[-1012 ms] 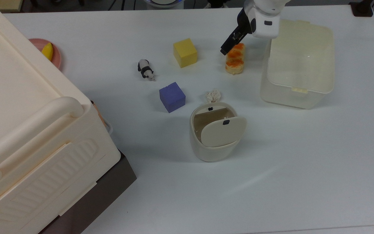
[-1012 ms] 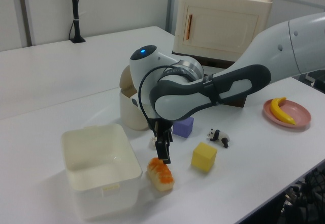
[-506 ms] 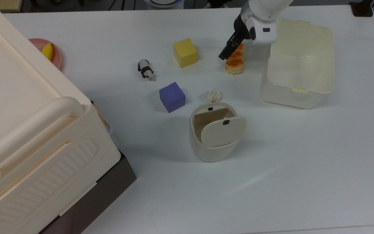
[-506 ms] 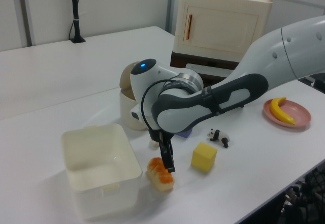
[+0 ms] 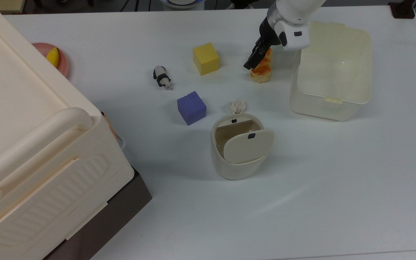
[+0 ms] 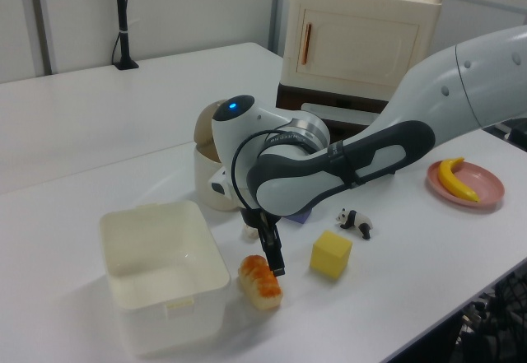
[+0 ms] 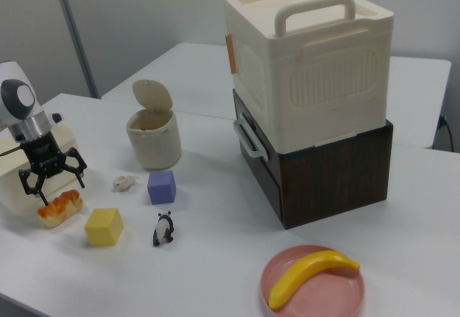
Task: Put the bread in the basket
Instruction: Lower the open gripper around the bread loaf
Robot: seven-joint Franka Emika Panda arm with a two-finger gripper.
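1. Black two-finger gripper (image 7: 49, 177), fingers spread, has dropped lower and now hovers just above the orange-glazed tan bread (image 7: 60, 207).
2. Bread on table beside the cream-white plastic tub basket (image 5: 332, 95); grasp looks imminent.

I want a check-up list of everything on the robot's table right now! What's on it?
Surface: white table, nothing spilled.
Job's things: orange-topped tan bread loaf lying on the table beside the cream-white rectangular plastic basket; the basket holds nothing.
Clutter: yellow foam cube, purple cube, toy panda, crumpled white scrap, round cream swing-lid bin, banana on a pink plate.
Gripper: gripper open, fingers just above the loaf.
Cables: nothing seen on the table.
Surroundings: large ribbed cream box on a brown drawer unit.
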